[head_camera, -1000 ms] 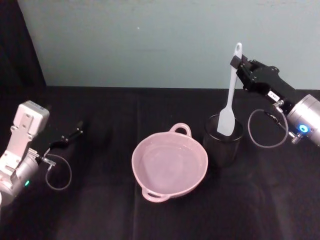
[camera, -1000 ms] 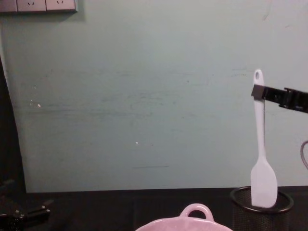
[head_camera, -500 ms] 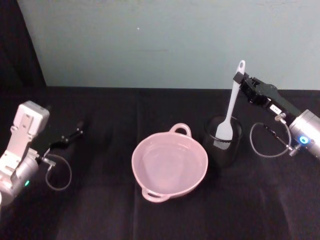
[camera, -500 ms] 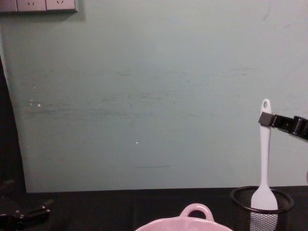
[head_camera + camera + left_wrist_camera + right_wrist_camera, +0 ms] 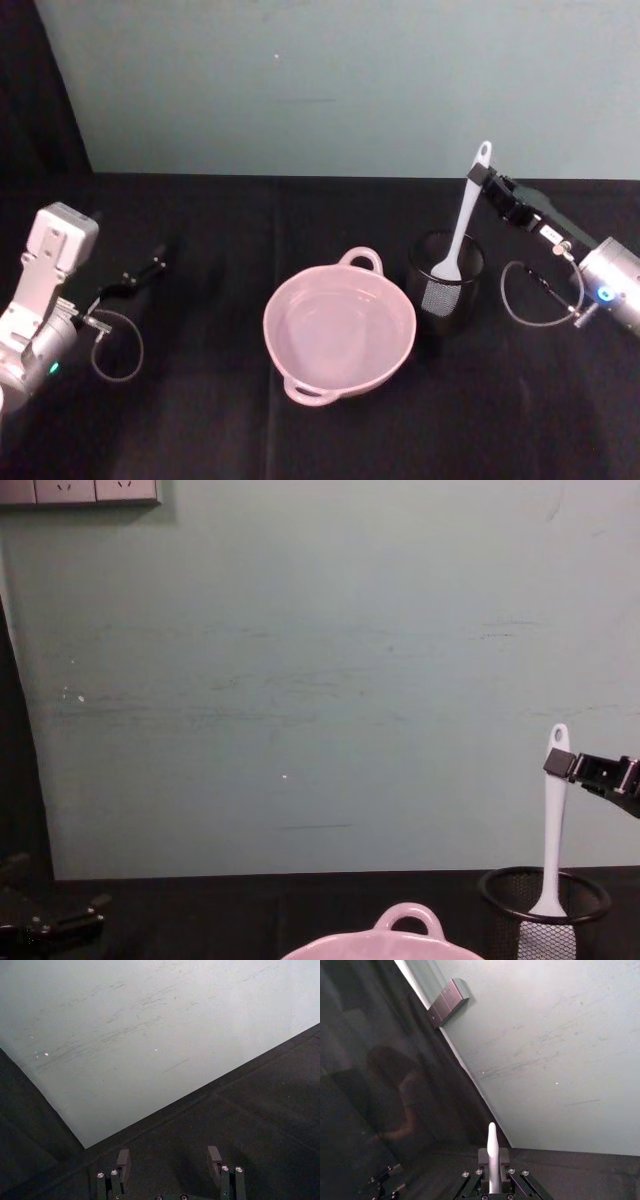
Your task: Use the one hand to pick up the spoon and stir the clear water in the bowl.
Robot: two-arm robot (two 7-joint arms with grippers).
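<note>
White plastic long-handled spoon [image 5: 462, 226] stands blade-down in the black wire-mesh cup [image 5: 445, 292], its handle top clamped by the right black two-finger gripper [image 5: 478, 177]; next, finish lowering it into the cup and open the gripper to release it.

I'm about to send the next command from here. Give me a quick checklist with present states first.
1. Right claw shut on the spoon near the handle's top: ok.
2. Spoon blade down inside the black mesh cup, handle leaning toward the claw: ok.
3. Spoon released in the mesh cup: not ok.
4. Water level in the bowl: cannot tell.
5. Left claw open, parked low at the table's left: ok.
6. Bowl beside the cup, to its left: ok.
</note>
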